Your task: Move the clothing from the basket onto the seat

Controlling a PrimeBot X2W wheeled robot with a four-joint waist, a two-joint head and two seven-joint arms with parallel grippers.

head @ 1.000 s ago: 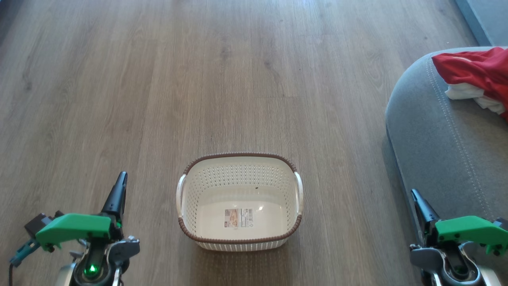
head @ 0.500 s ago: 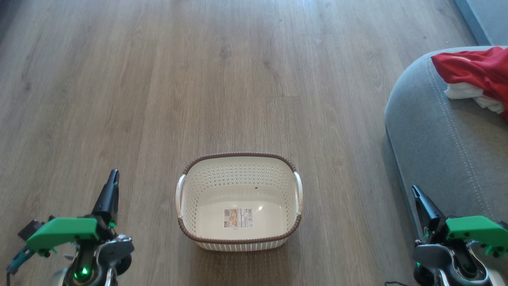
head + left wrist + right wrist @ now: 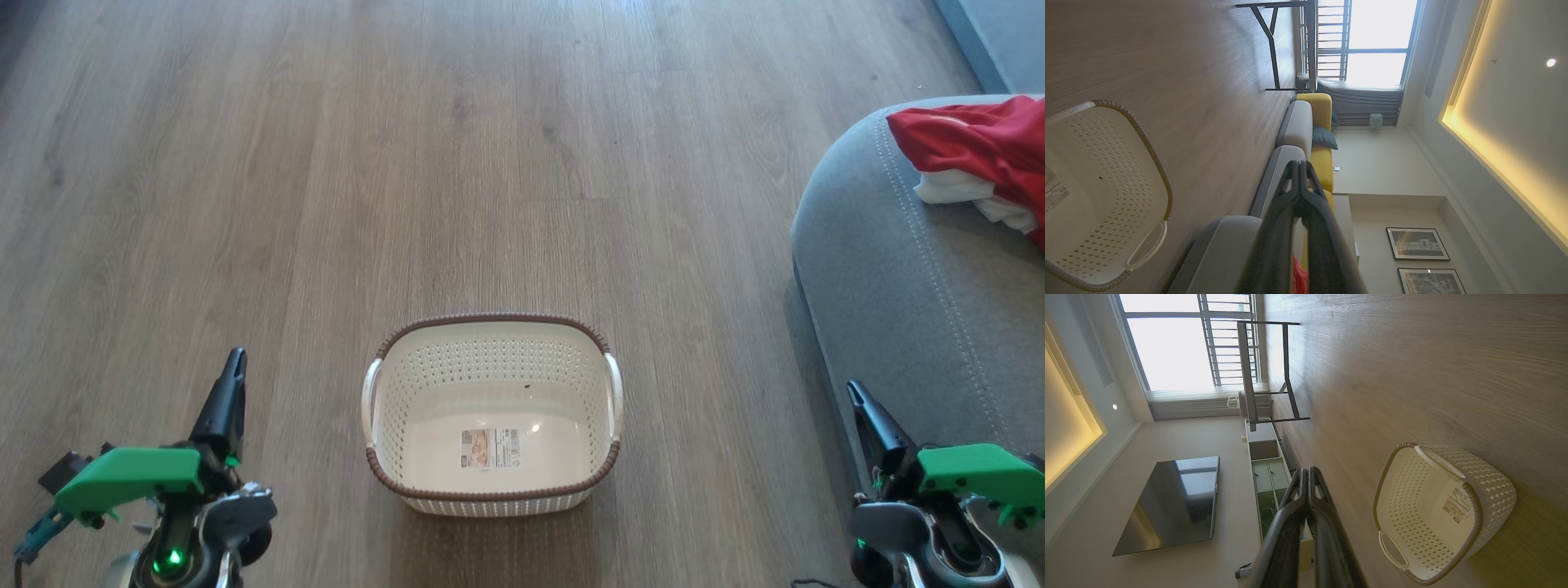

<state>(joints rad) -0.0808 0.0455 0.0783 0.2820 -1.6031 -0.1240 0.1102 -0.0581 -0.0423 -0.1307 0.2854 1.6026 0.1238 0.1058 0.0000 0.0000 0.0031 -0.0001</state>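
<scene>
- The clothing (image 3: 980, 139), soft bright red fabric with a white band, lies crumpled on the seat (image 3: 898, 286), a grey upholstered cushion with a rounded corner and pale double stitching.
- The basket (image 3: 490, 359), cream perforated plastic with a brown woven-look rim, stands on the wood-grain floor (image 3: 408, 163).
- The left gripper (image 3: 235, 363) and right gripper (image 3: 853, 390) each have their 2 fingers pressed together, gripping nothing.

The head view's right edge cut off the clothing (image 3: 976, 139) and much of the seat (image 3: 890, 278) under it. The print on the label (image 3: 490, 447) in the basket (image 3: 490, 359) was too small for me to read. In the left wrist view the fingers (image 3: 1327, 245) of my left gripper (image 3: 1300, 165) hid all the clothing but a red sliver, and the basket ran off the left edge.
</scene>
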